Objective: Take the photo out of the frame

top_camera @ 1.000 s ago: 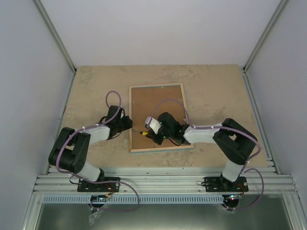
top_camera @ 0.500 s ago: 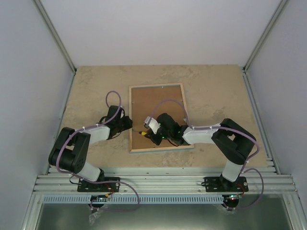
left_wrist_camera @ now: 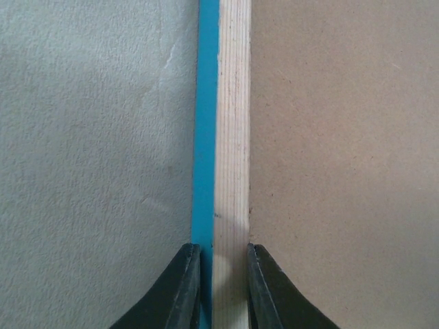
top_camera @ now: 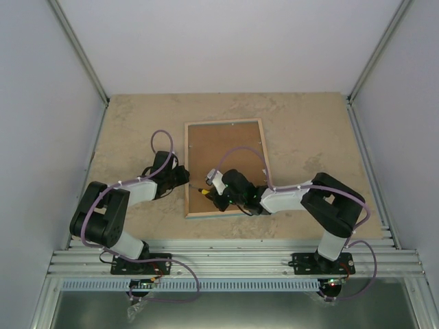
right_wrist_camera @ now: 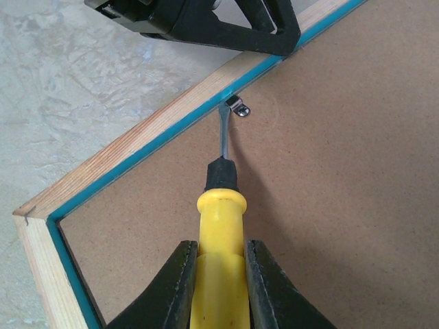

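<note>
A mottled beige worktop (top_camera: 309, 137) sits between plain white walls (top_camera: 226, 41). The frame (top_camera: 226, 123) lies face down at its middle, brown fibreboard backing (top_camera: 226, 154) up, the photo hidden. The left arm reaches in low, and the left tool (left_wrist_camera: 221, 266) pinches the frame's left rail. The right arm bends across the near corner; the right tool (right_wrist_camera: 218, 267) grips a yellow screwdriver (right_wrist_camera: 219, 226), tip at a metal clip (right_wrist_camera: 238, 106)

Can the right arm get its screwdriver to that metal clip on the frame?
Probably yes. The screwdriver in the right tool has its tip at the clip, bare backing around it; the left tool pinches the frame farther along.
</note>
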`<state>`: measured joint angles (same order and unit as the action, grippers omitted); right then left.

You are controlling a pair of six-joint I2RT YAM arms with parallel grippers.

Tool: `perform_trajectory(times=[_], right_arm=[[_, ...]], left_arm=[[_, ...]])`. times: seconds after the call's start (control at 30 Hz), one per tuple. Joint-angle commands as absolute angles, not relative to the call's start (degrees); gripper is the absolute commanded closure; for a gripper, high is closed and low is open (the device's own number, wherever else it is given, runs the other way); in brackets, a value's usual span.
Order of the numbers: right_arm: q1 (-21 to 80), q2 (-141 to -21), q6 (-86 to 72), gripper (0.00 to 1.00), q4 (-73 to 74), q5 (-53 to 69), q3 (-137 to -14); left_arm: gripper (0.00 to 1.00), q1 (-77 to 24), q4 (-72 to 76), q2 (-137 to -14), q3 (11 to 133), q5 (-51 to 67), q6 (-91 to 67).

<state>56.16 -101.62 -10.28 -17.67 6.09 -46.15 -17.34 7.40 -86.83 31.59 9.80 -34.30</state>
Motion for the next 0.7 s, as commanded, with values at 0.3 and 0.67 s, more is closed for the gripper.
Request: perform_trajectory(times=[0.3,0.67], right_arm=[[59.69,-101.96,-18.76,1.00,-29.17,-11.68,-43.31],[60.51,-104.21,-21.30,1.00,-33.69,-15.58,-44.19]], left_arm=[[0.96,-17.67,9.97,-86.92,30.59,16.16,-36.86],[0.98,-17.67,10.34,-87.28,30.39,16.87,-37.34]])
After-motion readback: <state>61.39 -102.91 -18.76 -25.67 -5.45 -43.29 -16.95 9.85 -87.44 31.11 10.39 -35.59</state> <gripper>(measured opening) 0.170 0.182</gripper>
